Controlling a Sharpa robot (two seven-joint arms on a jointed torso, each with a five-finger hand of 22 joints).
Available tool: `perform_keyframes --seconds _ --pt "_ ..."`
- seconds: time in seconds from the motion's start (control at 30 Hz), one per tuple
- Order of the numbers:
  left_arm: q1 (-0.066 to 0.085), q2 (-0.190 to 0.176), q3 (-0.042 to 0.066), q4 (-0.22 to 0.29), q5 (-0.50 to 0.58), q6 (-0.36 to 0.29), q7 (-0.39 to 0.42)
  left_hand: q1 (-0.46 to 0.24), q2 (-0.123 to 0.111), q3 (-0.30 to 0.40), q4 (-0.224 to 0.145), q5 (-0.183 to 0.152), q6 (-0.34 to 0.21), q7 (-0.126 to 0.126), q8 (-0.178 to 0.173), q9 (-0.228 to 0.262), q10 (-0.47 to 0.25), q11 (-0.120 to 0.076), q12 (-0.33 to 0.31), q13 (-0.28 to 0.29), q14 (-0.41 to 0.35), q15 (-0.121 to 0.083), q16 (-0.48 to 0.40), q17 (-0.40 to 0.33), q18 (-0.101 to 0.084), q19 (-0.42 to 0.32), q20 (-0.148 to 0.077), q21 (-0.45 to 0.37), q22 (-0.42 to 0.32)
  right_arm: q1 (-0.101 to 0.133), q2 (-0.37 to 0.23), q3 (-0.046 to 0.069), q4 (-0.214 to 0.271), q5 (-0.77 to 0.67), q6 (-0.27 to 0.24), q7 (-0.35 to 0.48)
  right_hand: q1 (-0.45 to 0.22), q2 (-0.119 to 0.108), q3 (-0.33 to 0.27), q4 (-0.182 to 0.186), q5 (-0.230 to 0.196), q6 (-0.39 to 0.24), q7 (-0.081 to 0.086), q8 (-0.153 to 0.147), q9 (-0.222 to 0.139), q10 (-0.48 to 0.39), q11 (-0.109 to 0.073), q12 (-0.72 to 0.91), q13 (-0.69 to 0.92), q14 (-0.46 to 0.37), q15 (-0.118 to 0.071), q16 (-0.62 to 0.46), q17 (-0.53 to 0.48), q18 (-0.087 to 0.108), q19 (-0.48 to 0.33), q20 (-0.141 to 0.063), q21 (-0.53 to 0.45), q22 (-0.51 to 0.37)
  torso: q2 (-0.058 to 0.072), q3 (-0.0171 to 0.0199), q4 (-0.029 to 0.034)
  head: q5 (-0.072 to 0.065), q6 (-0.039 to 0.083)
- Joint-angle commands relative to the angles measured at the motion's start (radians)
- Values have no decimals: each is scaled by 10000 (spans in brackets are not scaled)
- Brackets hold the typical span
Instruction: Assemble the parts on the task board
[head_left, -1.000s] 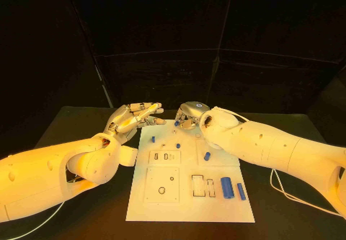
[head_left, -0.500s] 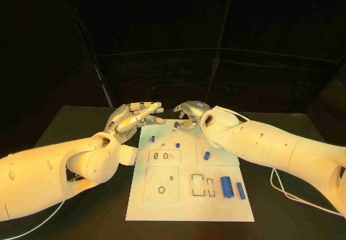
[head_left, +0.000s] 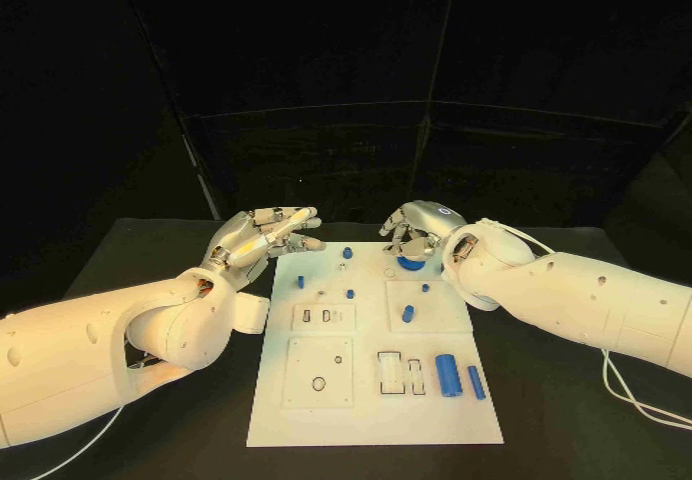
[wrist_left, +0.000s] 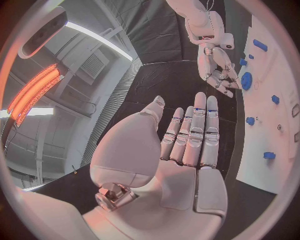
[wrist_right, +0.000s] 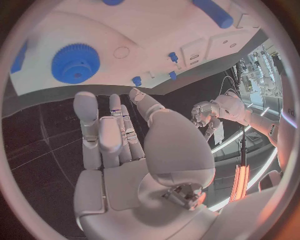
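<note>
At the far edge of the task board (head_left: 375, 425), the right hand hangs just above the white plate and the left hand much higher, and both hold nothing. The right hand (head_left: 418, 228) is near the far right corner, with its fingers loose and a little bent, and right under it sits a round blue gear (head_left: 411, 264) flat on the board. In the right wrist view the gear (wrist_right: 75, 63) lies just past the fingertips (wrist_right: 85, 101), close to them, but I cannot tell if they touch it. The left hand (head_left: 264, 236) is by the far left corner with its fingers stretched out straight and apart. Small blue pegs (head_left: 302, 282) stand in the board a bit nearer, a short blue piece (head_left: 407, 314) lies in the middle right part, and two long blue cylinders (head_left: 449, 375) lie side by side near the right edge, next to the empty slots (head_left: 392, 371). Most parts look like they are not yet in their places, so I think much of the job is left. The gear is flat and low, so fingers that come down badly could push it along the board instead of picking it up. It could then bump the little pegs beside it. The long cylinders are round, so one nudge from an arm could roll them off the board's right edge.
</note>
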Motion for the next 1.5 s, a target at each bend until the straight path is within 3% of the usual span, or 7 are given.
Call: perform_keyframes --seconds 0.03,0.1,0.17,0.2,0.37,0.7,1.5 --pt "17 -14 2 -10 48 92 46 -21 114 -42 0 37 69 236 -36 -9 81 20 -68 -12 83 20 -59 17 124 67 22 -4 -16 27 -481 11 487 1525 -338 -266 -9 -203 -114 -24 25 154 -204 110 -17 840 -263 916 546 118 -246 216 327 -193 271 -190 335 490 -47 30 -88 -45 35" --pt "17 -9 2 -24 57 101 42 -21 114 -42 0 37 69 236 -36 -9 81 20 -68 -12 83 20 -59 17 124 67 22 -4 -16 30 -829 14 691 1893 -66 -433 -185 -450 -482 130 245 165 -325 138 -60 1167 -424 3110 2464 351 -399 817 1278 -324 638 -395 835 1235 -61 38 -109 -50 45" --pt "17 0 1 -39 63 111 35 -21 114 -42 0 37 69 236 -36 -9 81 20 -68 -12 83 20 -59 17 124 67 22 -4 -16 31 -1083 16 772 2138 235 -606 -283 -417 -757 354 388 56 -375 160 -108 1570 -380 7113 6908 539 -322 1564 2571 -427 863 -421 1207 1823 -72 41 -123 -60 56" --pt "17 10 1 -49 66 119 30 -21 114 -42 0 37 69 236 -36 -9 81 20 -68 -12 83 20 -59 17 124 67 22 -4 -16 32 -1206 16 780 2248 427 -722 -250 -191 -911 560 569 -46 -355 232 -125 1683 -303 9105 9161 623 -278 1989 3285 -491 1025 -352 1495 2237 -72 41 -132 -63 55" --pt "15 55 0 -96 70 143 13 -21 114 -42 0 37 69 236 -36 -9 81 20 -68 -12 83 20 -59 17 124 67 22 -4 -16 32 -1308 17 635 2335 992 -1132 -372 -195 -1534 916 492 -601 -87 286 -168 2777 -67 11751 12807 844 -80 2825 4973 -715 1436 -135 2317 3594 -46 61 -123 -89 65" --pt "11 146 -2 -190 72 168 -5 -25 119 -46 -2 37 75 236 -38 -9 87 20 -72 -10 86 20 -63 20 124 71 22 -6 -18 27 -819 16 116 1868 1446 -1689 -280 -270 -1889 1133 316 -1005 54 325 -183 2919 37 11981 13200 905 24 3000 5374 -862 1683 -21 2822 4488 26 74 -31 -113 23" --pt "8 202 -2 -250 72 205 -28 -25 119 -46 -2 37 75 236 -38 -9 87 20 -72 -10 86 20 -63 20 124 71 22 -6 -18 19 -327 14 -392 1228 1783 -1805 161 60 -1720 1007 302 -899 39 610 -136 3157 32 12216 13623 933 39 3069 5541 -917 1757 15 3057 4868 7 76 -72 -78 -82"
